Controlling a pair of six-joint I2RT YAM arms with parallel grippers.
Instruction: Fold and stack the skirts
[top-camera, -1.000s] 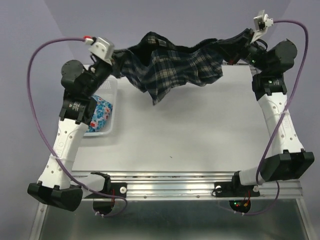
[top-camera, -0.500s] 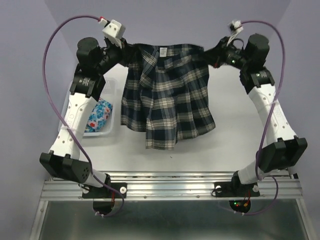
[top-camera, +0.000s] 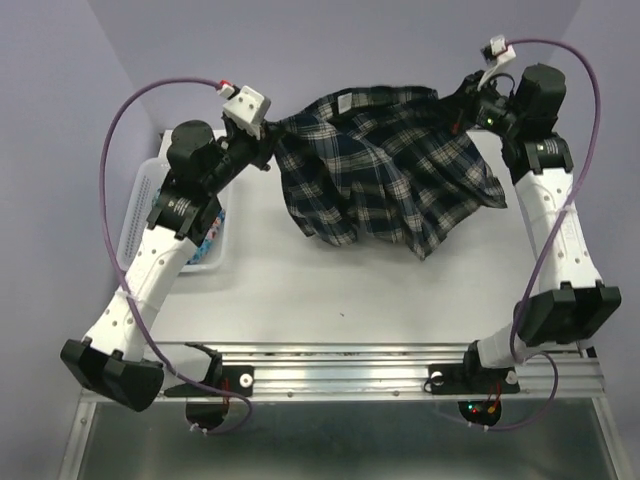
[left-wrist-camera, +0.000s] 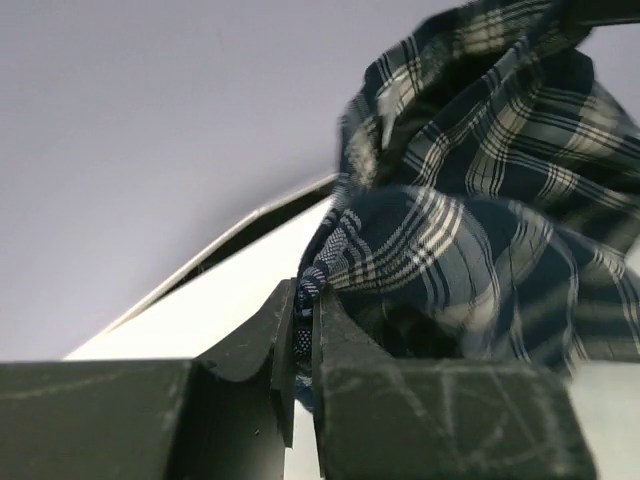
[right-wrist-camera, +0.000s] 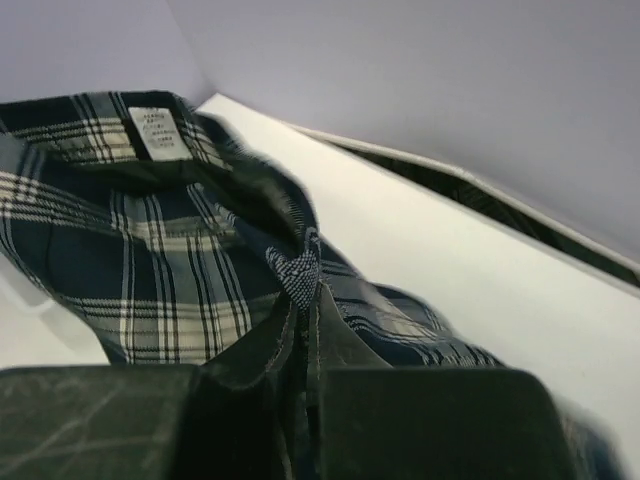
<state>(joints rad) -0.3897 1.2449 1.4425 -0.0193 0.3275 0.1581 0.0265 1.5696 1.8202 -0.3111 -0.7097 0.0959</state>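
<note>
The plaid skirt (top-camera: 385, 170), dark navy and green with white lines, hangs between my two grippers over the far half of the table, its hem bunched and swung to the right. My left gripper (top-camera: 272, 140) is shut on its left waist corner, seen pinched between the jaws in the left wrist view (left-wrist-camera: 305, 300). My right gripper (top-camera: 458, 100) is shut on the right waist corner, also seen in the right wrist view (right-wrist-camera: 303, 290), where a white label (right-wrist-camera: 152, 130) shows on the waistband. The blue floral skirt (top-camera: 212, 232) lies in the basket, mostly hidden by my left arm.
A white lattice basket (top-camera: 140, 205) stands at the table's left side under my left arm. The white table (top-camera: 330, 290) runs to a metal rail (top-camera: 340, 360) at the near edge. Purple walls close in behind and at both sides.
The skirt first dropped open flat as both grippers lowered it, then swung up and right and bunched. My left arm moved right and lower, the right gripper also moved lower, still at the far right.
</note>
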